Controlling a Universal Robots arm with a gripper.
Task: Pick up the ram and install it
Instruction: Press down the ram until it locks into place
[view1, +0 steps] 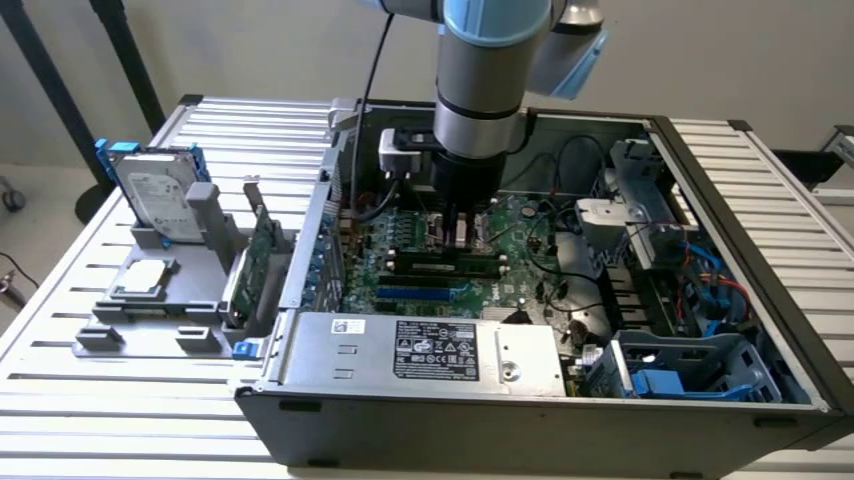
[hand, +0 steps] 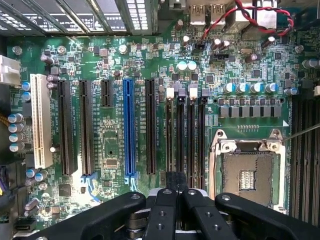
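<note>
While pressed together above the motherboard (hand: 115, 150), jaws near the ram (view1: 445, 264); power-supply label (view1: 434, 350) print unreadable.

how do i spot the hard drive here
Find the open computer case; a grey rack sits at the exterior view's left of it. The hard drive stands upright at the rack's far end: silver, white-labelled, with blue side rails, unlike the green card nearby.

Green motherboard (hand: 115, 150); blue slot (hand: 129, 130); white slot (hand: 41, 120)
</note>
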